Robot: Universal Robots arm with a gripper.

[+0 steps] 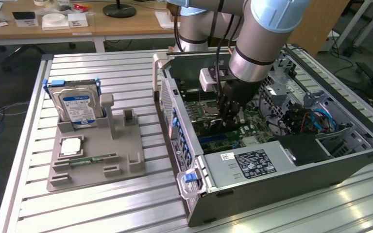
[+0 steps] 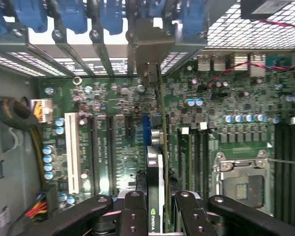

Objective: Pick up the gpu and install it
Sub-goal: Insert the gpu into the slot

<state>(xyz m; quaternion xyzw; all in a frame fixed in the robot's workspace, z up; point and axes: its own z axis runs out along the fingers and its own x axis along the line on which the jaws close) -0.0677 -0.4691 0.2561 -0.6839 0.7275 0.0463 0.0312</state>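
My gripper (image 1: 228, 115) is down inside the open computer case (image 1: 193, 194), over the motherboard (image 1: 254, 127). It is shut on the gpu (image 2: 155, 187), which the wrist view shows edge-on between the two black fingers (image 2: 132, 211), dark face on one side. The card's metal end bracket (image 2: 150, 54) points toward the row of rear slot covers. The card's lower edge lines up over the blue expansion slot (image 2: 146, 129); whether it is seated I cannot tell. In the exterior view the gpu (image 1: 217, 128) is a dark slab just below the fingers.
A grey holder (image 1: 95, 165) on the slatted table carries a blue-labelled hard drive (image 1: 76, 106) and a green memory stick (image 1: 93, 159). Inside the case are the power supply (image 1: 254, 162), the CPU socket (image 2: 241, 182), a white slot (image 2: 71, 157) and a cable bundle (image 2: 17, 115).
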